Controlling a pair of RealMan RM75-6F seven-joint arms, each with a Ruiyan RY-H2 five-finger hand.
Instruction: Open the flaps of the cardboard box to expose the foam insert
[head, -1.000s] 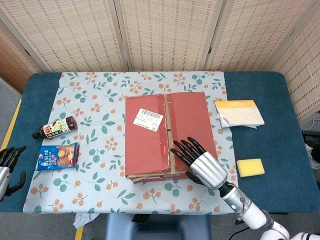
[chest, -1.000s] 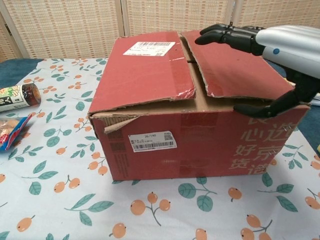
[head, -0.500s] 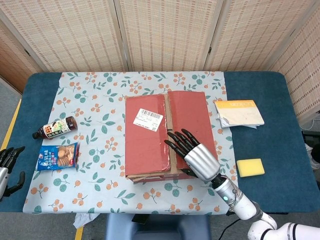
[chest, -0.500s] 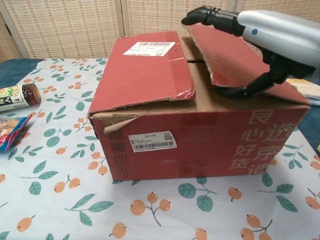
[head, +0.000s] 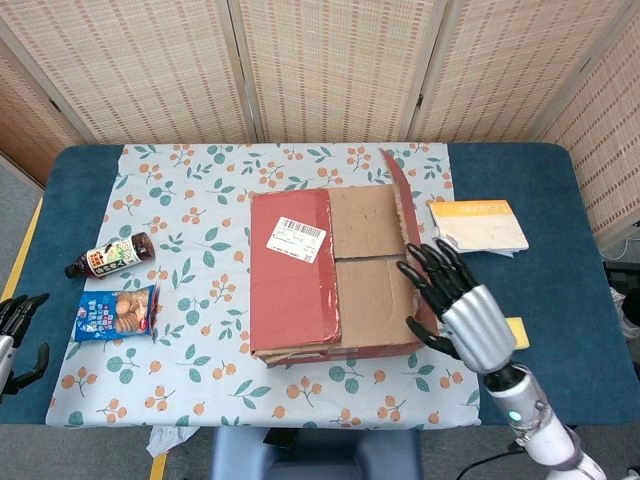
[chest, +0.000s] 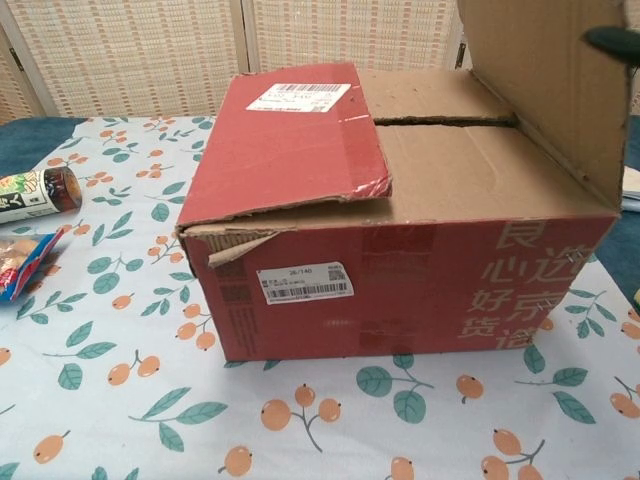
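- Standing upright along the right edge of the red cardboard box (head: 330, 275), the right flap (head: 402, 220) exposes two brown inner flaps (head: 368, 265), shut.
- Right hand (head: 455, 305) touches that flap's outer face, fingers spread; a grip cannot be told.
- Left flap (head: 290, 270) lies flat.
- Left hand (head: 15, 330) hangs open at the table's (head: 560, 200) left edge.

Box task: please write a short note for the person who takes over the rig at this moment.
Right hand: fingers spread, at the raised right flap; contact unclear.
Left hand: idle at the table's left edge, holding nothing.
Box: middle of the table.
Done: right flap stands up, inner flaps exposed.
Left: open the left flap, which lies flat, then the inner flaps; foam not yet visible.
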